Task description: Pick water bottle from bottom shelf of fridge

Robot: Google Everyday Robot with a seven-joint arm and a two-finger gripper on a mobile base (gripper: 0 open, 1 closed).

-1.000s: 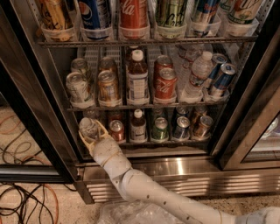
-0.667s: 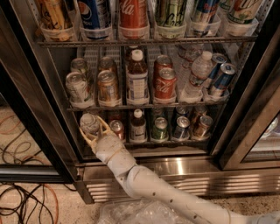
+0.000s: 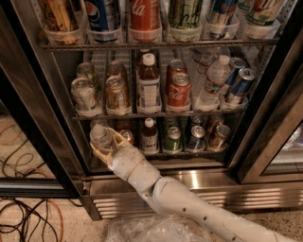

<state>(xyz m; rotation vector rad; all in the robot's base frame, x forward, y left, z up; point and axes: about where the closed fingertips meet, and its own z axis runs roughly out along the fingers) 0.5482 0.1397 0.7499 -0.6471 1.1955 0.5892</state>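
Gripper (image 3: pixel 105 144) at left end of fridge (image 3: pixel 61 118) bottom shelf (image 3: pixel 189 152), fingers wrapped round upright water bottle (image 3: pixel 101 135); grip looks closed on it.

White Coca-Cola script runs down a tall red can (image 3: pixel 144 13) on the top rack and shows again on a shorter red can (image 3: pixel 178 90) one rack below. Most other labels are unreadable. The cream two-finger tool (image 3: pixel 105 147) clasps a small clear water bottle (image 3: pixel 100 135), bottom left.
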